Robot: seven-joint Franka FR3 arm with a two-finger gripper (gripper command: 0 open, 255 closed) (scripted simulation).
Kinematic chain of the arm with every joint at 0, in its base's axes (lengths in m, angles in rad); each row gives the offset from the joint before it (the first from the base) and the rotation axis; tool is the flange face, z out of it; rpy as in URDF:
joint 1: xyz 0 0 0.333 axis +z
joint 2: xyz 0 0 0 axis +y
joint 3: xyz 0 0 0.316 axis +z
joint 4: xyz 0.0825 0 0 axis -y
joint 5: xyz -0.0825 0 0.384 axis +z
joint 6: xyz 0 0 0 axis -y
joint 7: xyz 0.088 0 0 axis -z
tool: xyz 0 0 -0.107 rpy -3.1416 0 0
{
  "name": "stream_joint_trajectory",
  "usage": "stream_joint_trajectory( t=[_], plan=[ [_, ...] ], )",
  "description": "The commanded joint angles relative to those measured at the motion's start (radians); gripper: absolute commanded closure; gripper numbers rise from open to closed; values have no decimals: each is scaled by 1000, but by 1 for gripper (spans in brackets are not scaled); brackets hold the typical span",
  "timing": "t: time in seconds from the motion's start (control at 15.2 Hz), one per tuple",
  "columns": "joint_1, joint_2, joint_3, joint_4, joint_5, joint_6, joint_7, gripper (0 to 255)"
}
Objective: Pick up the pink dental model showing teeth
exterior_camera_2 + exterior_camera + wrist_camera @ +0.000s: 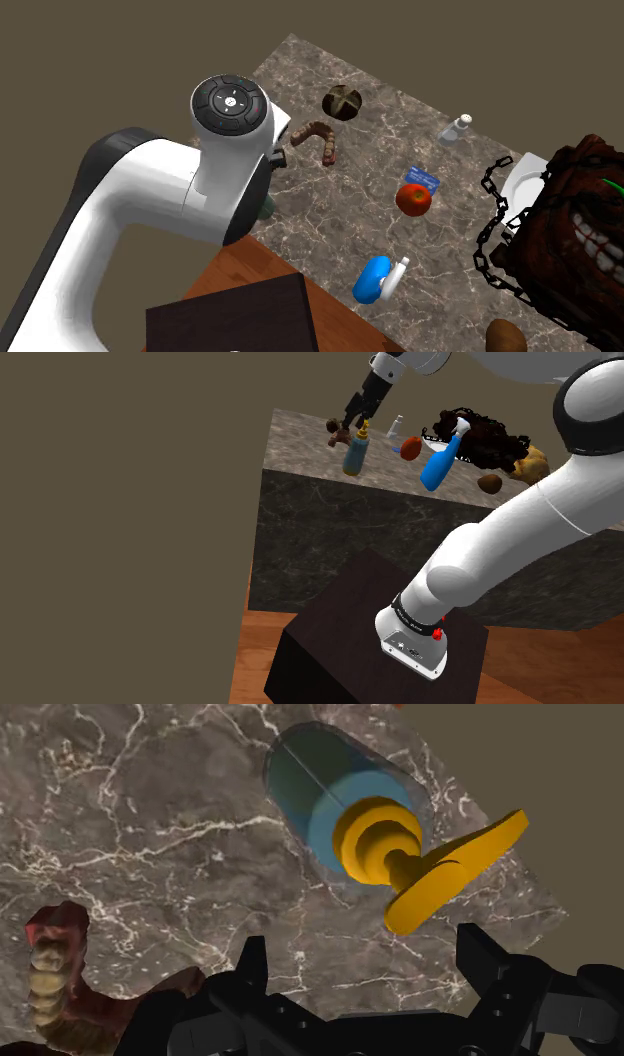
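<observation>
You are holding the spread, empty gripper [363, 946] over the pump bottle [350, 814] by the counter [330, 225] edge, the dental model [322, 133] lying on open marble, second exterior view's upper centre.

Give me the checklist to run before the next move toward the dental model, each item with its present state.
1. Open end effector, nothing between its fingers: ok.
2. Sight of the dental model, teeth showing: ok.
3. Model centred between the fingers: not ok; it lies off to one side, outside them.
4. Model free of other things on the counter: ok.
5. Path clear of the pump bottle: not ok; it stands just ahead of the end effector.
6. Height above the counter: cannot tell.
</observation>
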Motion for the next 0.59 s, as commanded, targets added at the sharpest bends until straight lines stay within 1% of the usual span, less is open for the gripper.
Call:
stream_joint_trajectory(
  t=[0.0,0.26,0.53],
  plan=[
    [-4,73,-38,46,26,11,-52,0],
    [-23,225,-97,159,99,12,-148,0],
    [-67,391,-136,296,191,-9,-241,0]
  ],
)
